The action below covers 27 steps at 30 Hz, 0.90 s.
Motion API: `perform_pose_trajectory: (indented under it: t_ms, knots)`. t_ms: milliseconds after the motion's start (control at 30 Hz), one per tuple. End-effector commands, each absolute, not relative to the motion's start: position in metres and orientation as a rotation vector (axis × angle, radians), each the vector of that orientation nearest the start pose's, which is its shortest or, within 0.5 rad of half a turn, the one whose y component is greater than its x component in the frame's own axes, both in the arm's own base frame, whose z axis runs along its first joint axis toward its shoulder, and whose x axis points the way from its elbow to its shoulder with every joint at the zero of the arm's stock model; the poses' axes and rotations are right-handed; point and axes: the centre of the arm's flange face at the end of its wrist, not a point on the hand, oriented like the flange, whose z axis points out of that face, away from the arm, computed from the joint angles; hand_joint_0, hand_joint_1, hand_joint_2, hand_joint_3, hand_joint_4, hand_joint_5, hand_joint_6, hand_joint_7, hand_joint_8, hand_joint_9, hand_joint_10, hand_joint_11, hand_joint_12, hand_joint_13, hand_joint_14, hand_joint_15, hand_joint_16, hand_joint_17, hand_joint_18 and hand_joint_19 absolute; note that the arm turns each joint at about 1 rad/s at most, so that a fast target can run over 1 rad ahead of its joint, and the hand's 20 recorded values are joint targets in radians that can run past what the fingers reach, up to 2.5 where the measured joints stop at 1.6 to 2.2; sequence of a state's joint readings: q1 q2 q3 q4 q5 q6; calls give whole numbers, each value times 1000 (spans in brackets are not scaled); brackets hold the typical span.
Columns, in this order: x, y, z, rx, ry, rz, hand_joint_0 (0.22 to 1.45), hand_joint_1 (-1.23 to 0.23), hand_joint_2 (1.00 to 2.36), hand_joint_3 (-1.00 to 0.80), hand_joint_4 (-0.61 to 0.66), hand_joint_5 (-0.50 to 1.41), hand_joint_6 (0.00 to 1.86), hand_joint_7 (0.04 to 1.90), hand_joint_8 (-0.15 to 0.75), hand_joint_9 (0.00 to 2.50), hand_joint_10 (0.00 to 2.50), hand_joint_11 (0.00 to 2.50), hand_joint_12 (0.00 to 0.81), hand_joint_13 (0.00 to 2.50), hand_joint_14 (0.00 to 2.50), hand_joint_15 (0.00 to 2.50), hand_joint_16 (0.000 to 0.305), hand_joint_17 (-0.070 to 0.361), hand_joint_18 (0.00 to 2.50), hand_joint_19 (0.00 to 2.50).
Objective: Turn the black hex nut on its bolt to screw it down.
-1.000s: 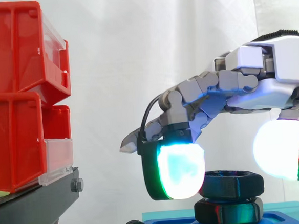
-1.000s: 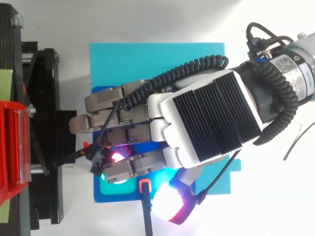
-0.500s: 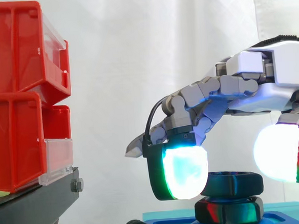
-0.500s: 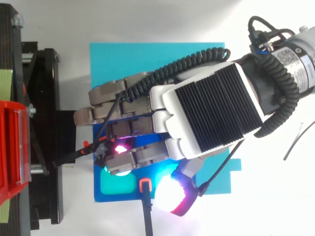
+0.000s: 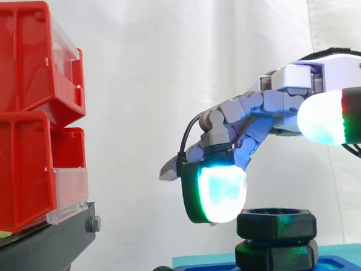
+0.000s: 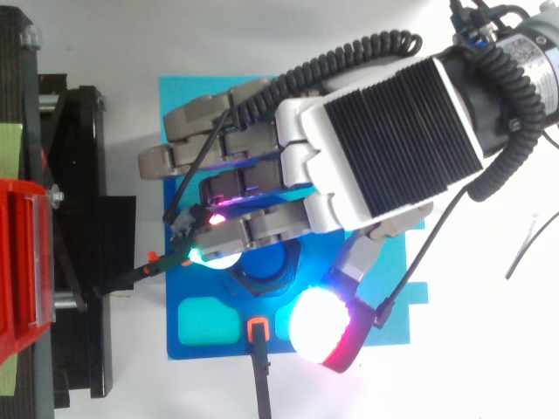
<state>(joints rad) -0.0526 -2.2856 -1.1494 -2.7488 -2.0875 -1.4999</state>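
i'm watching the hand hovering loosely open and gripping nothing, one rounded glowing pad hanging just beside the matte black hex nut. the nut is sitting atop a second black hex piece, near the flat blue plate's middle.

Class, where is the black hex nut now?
Side view, lower right: black hex nut above the blue plastic base, just below-right of the hand's glowing fingertip.

White curtain hangs in soft folds at the back, evenly lit. Red bins stacked on a black stand at one side (clear panels on their fronts). Tabletop plain white, bright.
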Motion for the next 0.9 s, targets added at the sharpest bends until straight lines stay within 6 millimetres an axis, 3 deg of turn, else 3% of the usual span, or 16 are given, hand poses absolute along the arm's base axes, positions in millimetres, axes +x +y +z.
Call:
perform_pose_trajectory:
  t_ms: [0,167,200,300,400,500,533,733,867]
  knots:
    - [742,-136,281,-337,1450,395,419,-14,1000,-500,155,18,503,1317,296,938,15,302,374,513,3,71,62,139,437,319]
    - [738,-151,280,-335,1451,389,433,-52,1000,-500,162,3,504,1224,291,939,14,315,369,525,1,74,60,135,439,323]
    - [736,-160,283,-345,1440,391,439,-59,1000,-500,169,-6,504,1181,293,931,14,318,366,525,3,75,60,134,440,326]
    - [741,-160,300,-364,1418,399,445,-70,1000,-500,187,-24,505,1105,298,906,14,313,365,524,3,76,59,133,444,323]
    - [746,-151,316,-366,1430,412,447,-91,1000,-500,199,-35,505,1071,299,904,14,332,368,525,1,79,59,133,444,322]
    - [749,-142,318,-364,1431,412,449,-149,1000,-500,202,-42,504,1061,298,882,14,323,369,517,2,70,59,133,446,323]
    - [750,-140,319,-362,1428,409,450,-227,1000,-500,218,-49,504,1044,304,882,14,327,370,518,3,74,59,133,452,323]
    - [753,-118,304,-336,1454,404,453,-494,1000,-500,233,-91,503,914,286,791,16,343,364,517,3,81,59,133,457,307]
    - [753,-106,299,-334,1466,413,436,-539,1000,-500,196,-96,503,873,281,742,13,324,363,498,3,80,60,136,455,310]
